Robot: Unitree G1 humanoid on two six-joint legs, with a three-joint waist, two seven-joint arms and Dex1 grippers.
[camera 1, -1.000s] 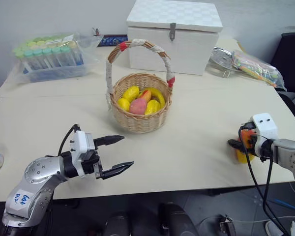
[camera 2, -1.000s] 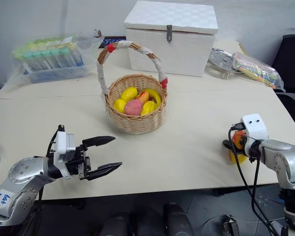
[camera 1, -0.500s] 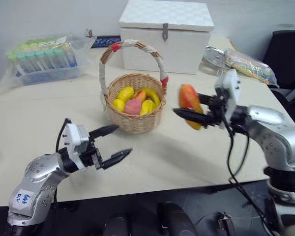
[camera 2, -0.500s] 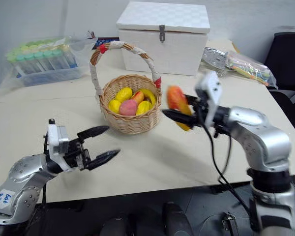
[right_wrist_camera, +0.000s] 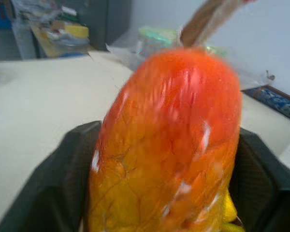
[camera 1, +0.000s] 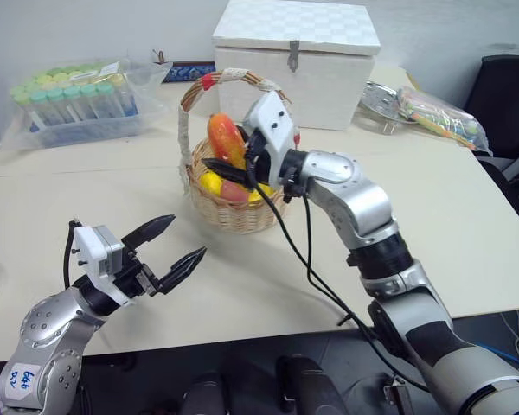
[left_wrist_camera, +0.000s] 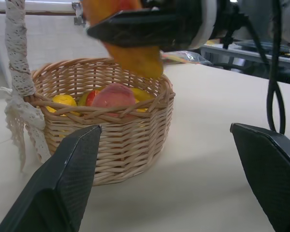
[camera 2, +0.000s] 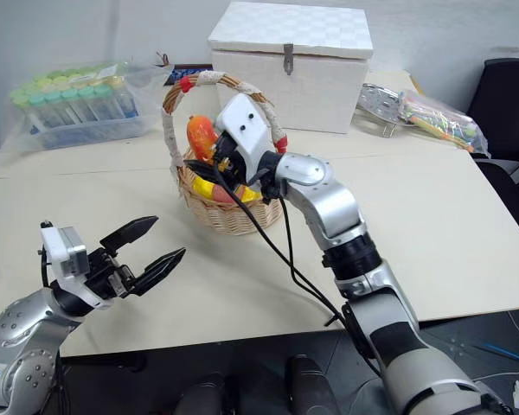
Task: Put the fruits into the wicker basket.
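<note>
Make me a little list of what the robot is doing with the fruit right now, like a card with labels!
Right gripper: shut on the mango, holding it above the basket
Mango: yellow with an orange-red end, upright between the fingers, not yet dropped in
Wicker basket: on the table, already holds a peach and yellow fruits
Peach: pink-red, lying inside the basket
Left gripper: open, empty, beside the basket above the table
White box: behind the basket, lid closed

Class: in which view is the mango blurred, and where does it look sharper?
Right wrist view: the mango looms close and smeared, background soft. Left eye view: mango crisper, between the right gripper's fingers above the basket. Left wrist view: basket weave sharp.
</note>
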